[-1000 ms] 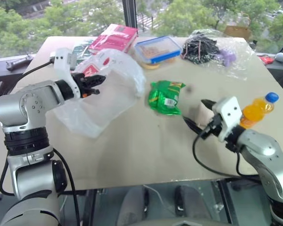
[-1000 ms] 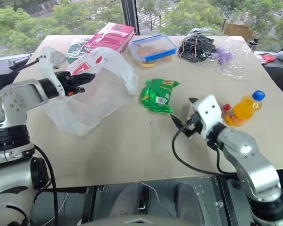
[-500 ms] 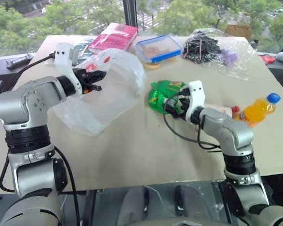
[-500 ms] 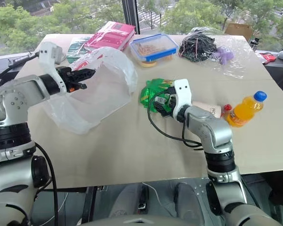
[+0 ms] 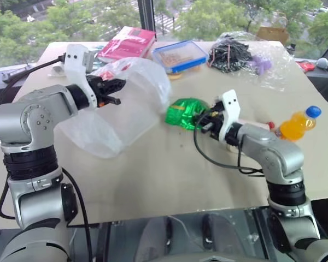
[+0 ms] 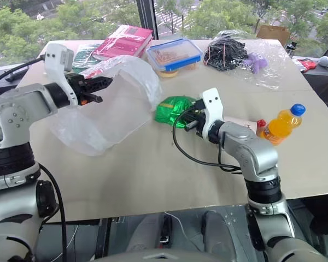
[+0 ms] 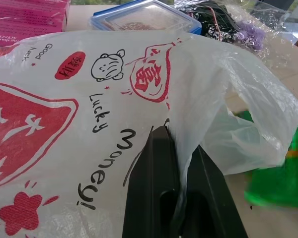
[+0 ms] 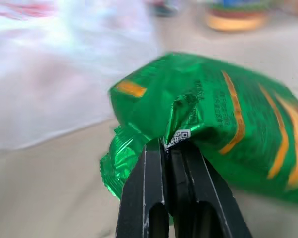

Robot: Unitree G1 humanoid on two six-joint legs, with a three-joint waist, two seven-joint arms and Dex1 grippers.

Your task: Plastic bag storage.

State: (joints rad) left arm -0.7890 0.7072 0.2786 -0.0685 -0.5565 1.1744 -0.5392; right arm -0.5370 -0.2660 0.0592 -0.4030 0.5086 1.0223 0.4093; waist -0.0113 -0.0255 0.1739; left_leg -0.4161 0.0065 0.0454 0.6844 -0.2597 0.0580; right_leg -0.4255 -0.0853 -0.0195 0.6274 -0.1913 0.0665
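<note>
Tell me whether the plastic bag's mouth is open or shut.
Open: the left gripper pinches the plastic bag rim, lifting it so the mouth gapes.

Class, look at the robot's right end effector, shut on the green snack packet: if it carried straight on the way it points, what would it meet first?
Probably the plastic bag held up by the left end effector. The right end effector points across the table toward it, holding the green snack packet ahead; depth is hard to judge.

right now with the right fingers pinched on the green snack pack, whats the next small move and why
Probably lift the green snack pack slightly and carry it toward the mouth of the plastic bag. The right gripper is shut on the pack's crimped edge, and the left gripper holds the bag's rim up, with its opening facing the pack across bare table.
</note>
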